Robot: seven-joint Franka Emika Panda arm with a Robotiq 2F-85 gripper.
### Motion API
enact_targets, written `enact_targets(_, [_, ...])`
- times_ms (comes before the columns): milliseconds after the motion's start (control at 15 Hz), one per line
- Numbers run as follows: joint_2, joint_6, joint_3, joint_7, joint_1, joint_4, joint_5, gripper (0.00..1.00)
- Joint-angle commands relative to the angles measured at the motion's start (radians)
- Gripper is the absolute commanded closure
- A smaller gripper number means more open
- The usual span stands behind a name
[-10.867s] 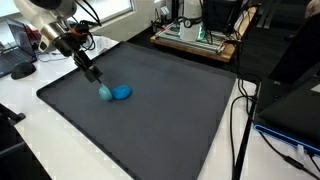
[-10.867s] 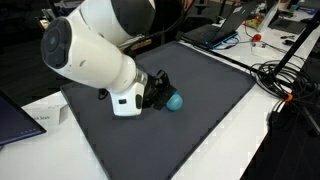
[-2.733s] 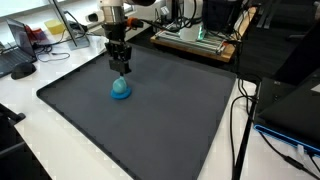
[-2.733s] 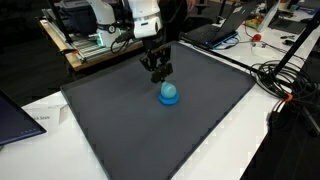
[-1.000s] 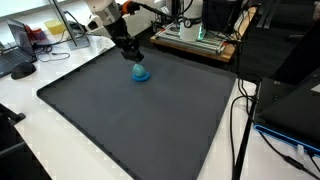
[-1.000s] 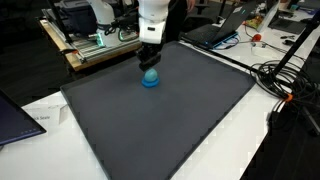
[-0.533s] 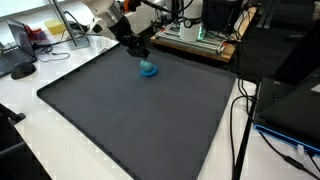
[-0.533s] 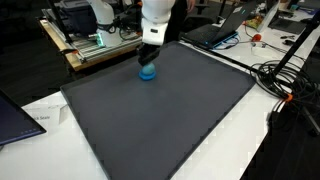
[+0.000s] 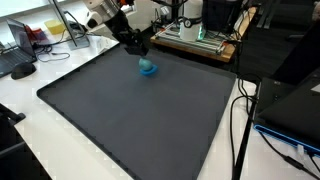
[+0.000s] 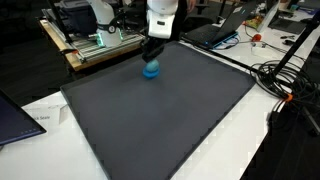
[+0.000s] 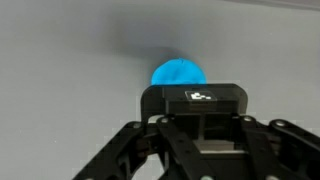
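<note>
Dark grey mat point(image 9: 150, 120) covered most of a white bench point(image 9: 25, 120), as seen in both exterior views. The blue lump point(image 9: 148, 68) sat on the mat close to its far edge, resting on the surface. Your gripper point(image 9: 140, 47) hung just above the lump, on the side nearer the mat's far edge. It held a teal piece, but from these angles I could not tell whether that touched the lump.

Fingertips were not resolved in any view, so I cannot tell whether the jaws stood spread or closed. The wrist view showed the lump point(image 11: 178, 73) centred just past the gripper body.

Compared with about eleven seconds before, the lump had travelled from the mat's middle-near area to its far edge. Over the last half second the lump barely shifted, and your gripper edged slightly further toward the far edge.
</note>
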Motion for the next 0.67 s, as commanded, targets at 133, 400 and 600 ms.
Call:
enact_targets(133, [0.016, -0.022, 0.012, -0.014, -0.006, 0.085, 0.039, 0.78])
enact_targets(400, [0.016, 0.004, 0.017, -0.007, 0.000, 0.118, 0.037, 0.78])
enact_targets(600, [0.012, 0.031, 0.020, -0.004, 0.005, 0.133, 0.030, 0.78])
